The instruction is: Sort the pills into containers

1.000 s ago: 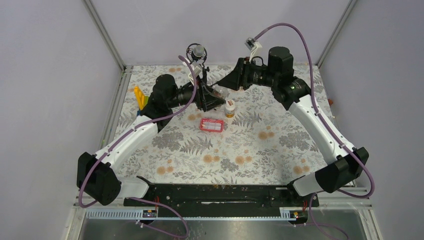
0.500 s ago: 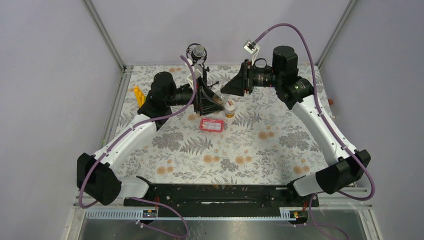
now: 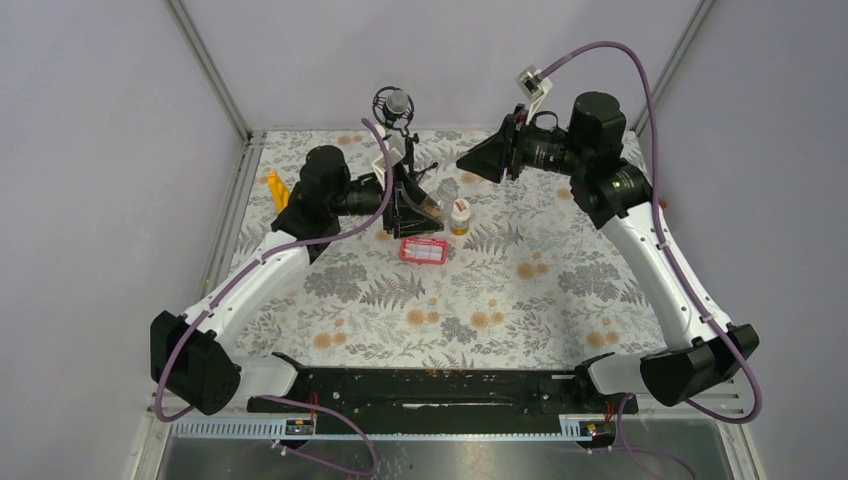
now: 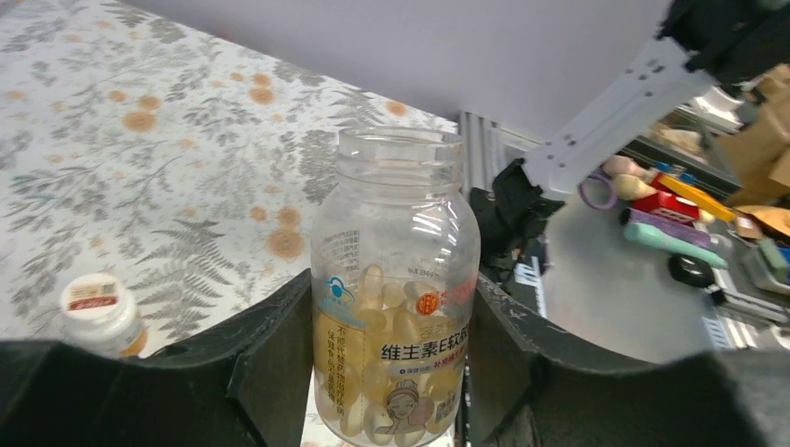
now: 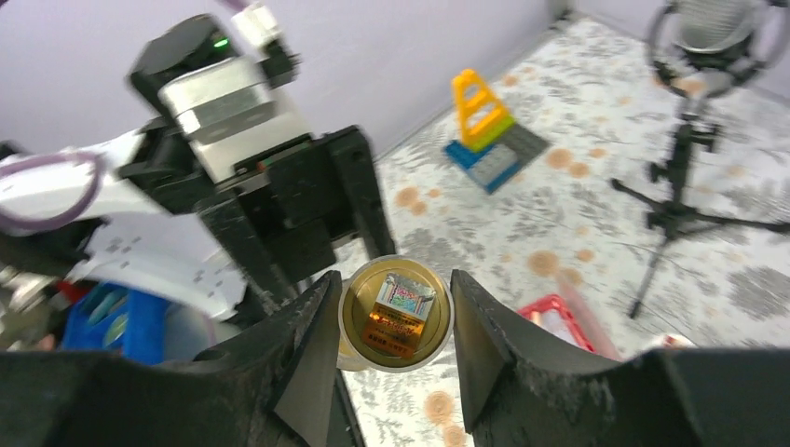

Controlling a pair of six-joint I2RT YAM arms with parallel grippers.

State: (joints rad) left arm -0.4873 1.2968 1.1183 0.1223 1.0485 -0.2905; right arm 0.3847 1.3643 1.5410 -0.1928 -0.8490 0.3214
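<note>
My left gripper (image 4: 389,298) is shut on the clear yellowish bottle (image 4: 396,279), which stands upright with its mouth uncovered. Pale yellow pills (image 4: 377,326) fill its lower half. In the top view this bottle (image 3: 432,203) is at the back middle of the cloth. My right gripper (image 5: 396,298) is shut on a round gold cap (image 5: 396,312) with a shiny sticker, raised at the back right (image 3: 468,160). The white-capped orange-labelled bottle (image 3: 460,216) stands to the right of the held bottle. The pink compartment box (image 3: 423,250) lies just in front of both.
A small black tripod stand (image 3: 396,120) rises at the back, right behind the left gripper. A blue, yellow and grey toy-brick block (image 3: 279,192) sits at the far left. The flowered cloth (image 3: 500,300) covers the table.
The right arm has pulled back to the right and upward, away from the clear bottle, carrying the cap. The left gripper has shifted slightly with the bottle.
</note>
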